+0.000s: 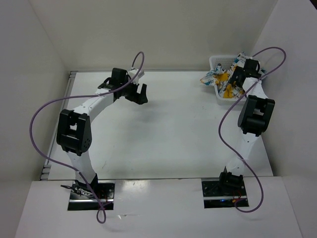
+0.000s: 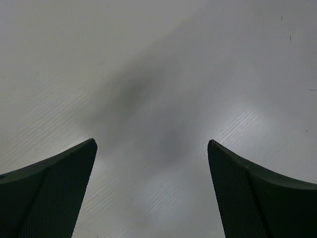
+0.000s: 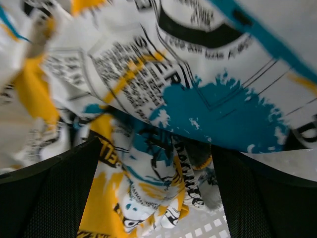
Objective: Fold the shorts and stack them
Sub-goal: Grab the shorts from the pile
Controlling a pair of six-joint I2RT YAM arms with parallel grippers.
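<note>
1. Shorts [image 1: 222, 82] of soft white fabric, printed in teal, yellow-orange and black, lie crumpled in one heap in the white perforated plastic basket [image 1: 218, 60] at the far right corner of the table. Part of the fabric spills over the basket's left rim onto the table. The number of separate garments in the heap cannot be told.
2. Surface: one flat white table [image 1: 173, 129], matt, with faint scuffs in the left wrist view.
3. Room: plain white wall panels [image 1: 163, 29] enclose the table at the back and on both sides.
4. Count: one basket, two arms, two grippers, two purple cables [image 1: 44, 114], one looped along each arm.
5. Right gripper [image 1: 237, 74]: positioned over the basket. In the right wrist view its jaws are spread wide, with printed fabric [image 3: 173, 74] bunched between and above them and basket mesh [image 3: 208, 230] below. The fabric is not clamped.
6. Left gripper [image 1: 137, 95]: held above the far left of the table, well apart from the basket. Its jaws are spread wide with only bare table beneath them.
</note>
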